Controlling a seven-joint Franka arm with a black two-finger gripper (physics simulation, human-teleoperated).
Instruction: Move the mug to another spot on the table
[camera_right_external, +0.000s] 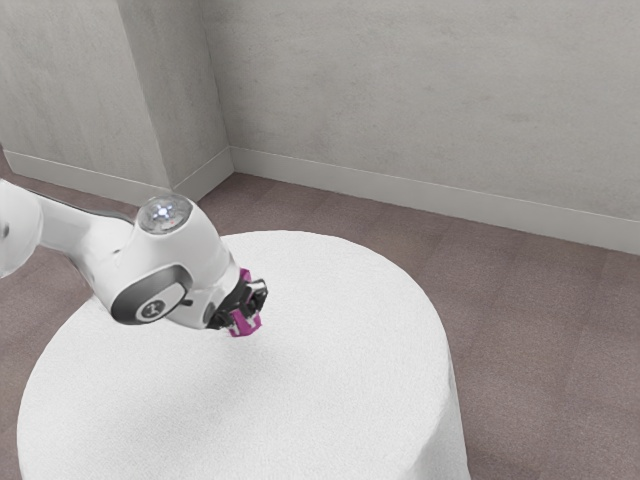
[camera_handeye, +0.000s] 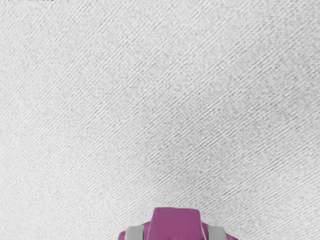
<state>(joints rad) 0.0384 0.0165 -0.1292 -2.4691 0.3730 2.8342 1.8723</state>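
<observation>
**Magenta mug clamped near the table's middle**

A round table (camera_right_external: 330, 400) under a white, finely woven cloth carries everything. The glossy white, rounded robot arm (camera_right_external: 150, 260) reaches over its edge on the exterior view's left. The black two-finger gripper (camera_right_external: 245, 312) is clamped on the small smooth magenta mug (camera_right_external: 243, 322), with grey pads (camera_handeye: 132, 233) on either side. The mug's axis and handle direction cannot be told. Bare cloth runs from it to the rim all round.

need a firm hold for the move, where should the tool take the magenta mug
Across its body, coming straight down from above: the magenta mug is small and low on the tablecloth, right under the tool. Its handle can't be made out.
</observation>
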